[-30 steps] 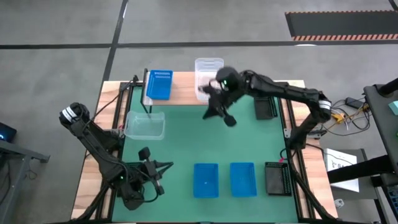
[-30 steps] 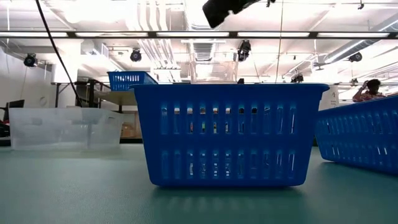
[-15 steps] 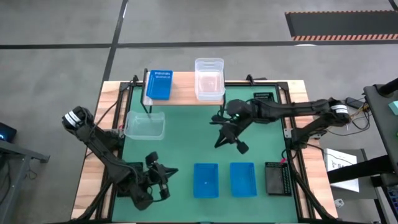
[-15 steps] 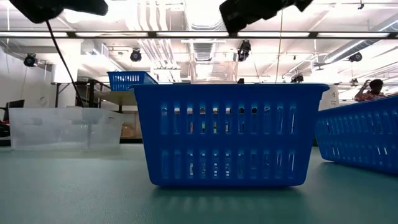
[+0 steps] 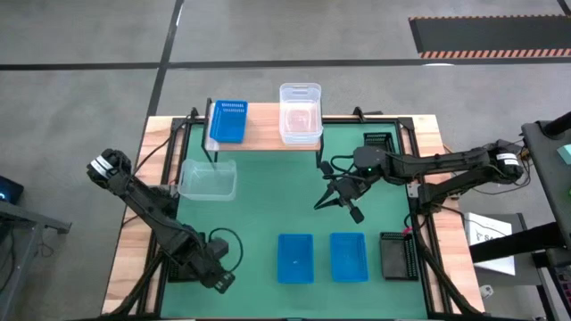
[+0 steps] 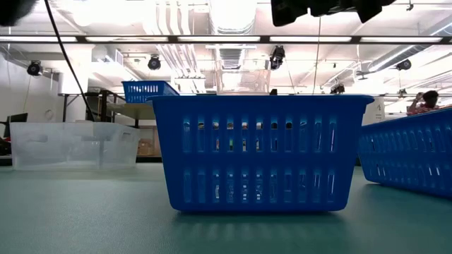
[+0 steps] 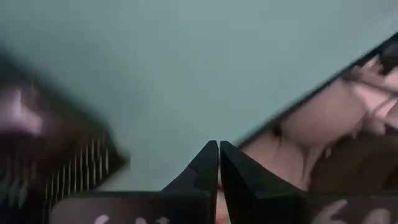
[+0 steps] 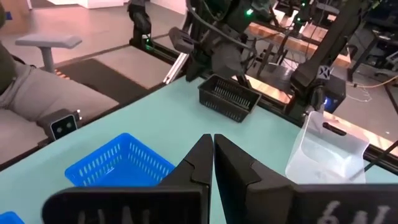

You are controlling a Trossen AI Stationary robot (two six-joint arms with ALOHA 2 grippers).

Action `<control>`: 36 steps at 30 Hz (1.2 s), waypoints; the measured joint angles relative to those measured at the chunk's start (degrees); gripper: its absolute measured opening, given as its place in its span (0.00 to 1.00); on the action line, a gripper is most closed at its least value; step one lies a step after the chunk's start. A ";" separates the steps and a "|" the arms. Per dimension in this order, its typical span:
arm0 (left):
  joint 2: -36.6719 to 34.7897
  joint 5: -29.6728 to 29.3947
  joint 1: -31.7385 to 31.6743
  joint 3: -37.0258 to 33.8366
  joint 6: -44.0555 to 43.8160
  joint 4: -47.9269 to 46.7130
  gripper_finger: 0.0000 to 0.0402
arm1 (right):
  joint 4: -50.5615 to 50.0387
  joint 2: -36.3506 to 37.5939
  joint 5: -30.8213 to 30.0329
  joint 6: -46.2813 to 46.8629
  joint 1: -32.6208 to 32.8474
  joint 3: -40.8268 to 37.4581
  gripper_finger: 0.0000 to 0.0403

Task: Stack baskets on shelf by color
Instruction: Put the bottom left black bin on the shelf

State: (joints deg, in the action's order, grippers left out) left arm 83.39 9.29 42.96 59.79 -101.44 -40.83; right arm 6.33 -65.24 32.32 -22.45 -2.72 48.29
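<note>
A grey concrete floor [image 5: 80, 53] surrounds the worktop [image 5: 268, 214], a green mat in a wooden frame filling the middle of the high view. In the low view, ceiling strip lights [image 6: 141, 39] and ducts run across the room behind.

The shelf [image 5: 263, 138] lies along the mat's upper edge, its long axis across the frame. On it sit a blue basket [image 5: 228, 120] and a clear basket [image 5: 301, 112], both long axis up-down in the frame.

Another clear basket [image 5: 208, 179] sits left of centre, long axis across. Two blue baskets [image 5: 295, 258] [image 5: 349, 256] stand side by side at lower centre, lengthwise up-down. A black basket [image 5: 398, 256] lies at lower right, another [image 5: 378, 147] at upper right.

The right gripper [image 5: 348, 203] hangs right of centre, fingers pressed together, empty. The left gripper [image 5: 223, 278] is at lower left, fingers [image 7: 208, 168] likewise closed, empty.
</note>
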 joint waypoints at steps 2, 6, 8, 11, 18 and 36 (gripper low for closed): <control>-0.35 2.80 0.48 -0.07 -1.55 -0.55 0.00 | 0.15 0.06 0.02 -0.08 0.00 -0.26 0.02; -0.99 7.59 0.65 0.09 -4.28 -0.36 0.00 | 0.16 -0.48 0.00 -0.09 -0.01 -0.27 0.02; -1.70 9.94 0.65 0.07 -4.77 -0.54 0.00 | 0.01 -0.51 -0.02 -0.12 -0.02 -0.30 0.02; -2.58 10.87 0.71 -0.16 -4.24 -2.10 0.00 | 0.08 -0.49 0.00 -0.16 -0.02 -0.30 0.02; -2.94 10.77 1.73 -0.61 9.59 -2.70 0.04 | -1.92 -0.45 0.01 -0.16 -0.02 -0.30 0.02; 0.84 2.88 11.25 -1.59 37.25 -5.32 0.38 | -3.17 -0.43 0.03 -0.16 -0.02 -0.30 0.02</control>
State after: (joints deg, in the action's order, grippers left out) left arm 84.23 12.18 54.22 58.20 -64.19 -46.15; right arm 3.16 -65.67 32.35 -22.61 -2.74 47.99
